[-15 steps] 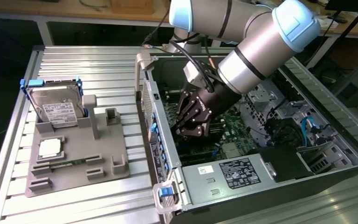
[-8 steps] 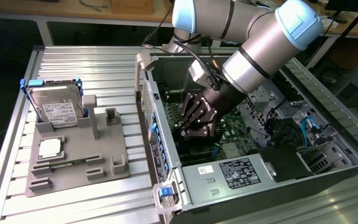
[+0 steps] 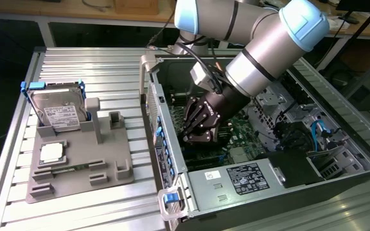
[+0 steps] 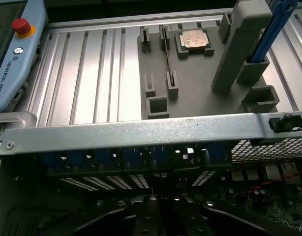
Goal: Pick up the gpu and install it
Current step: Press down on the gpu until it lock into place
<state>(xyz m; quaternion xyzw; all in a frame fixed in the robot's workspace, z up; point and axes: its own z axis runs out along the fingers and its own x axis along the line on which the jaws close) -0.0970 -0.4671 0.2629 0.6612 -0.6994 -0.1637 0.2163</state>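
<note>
We see the gripper (image 3: 196, 134) low inside the open computer case (image 3: 281, 183), over the motherboard (image 3: 236, 127), its fingers pressed together. We cannot make out the gpu, so we cannot tell whether it is seated.

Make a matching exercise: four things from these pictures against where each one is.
Things:
1. gripper
2. hard drive
3. processor chip
4. memory stick

Places:
A. standing upright in a blue frame on the grey tray
B. lying flat on the tray, below the hard drive
C. down inside the open computer case, over the motherboard
D. lying in the tray's slot, near its front edge

Pairs: 1-C, 2-A, 3-B, 4-D
</note>
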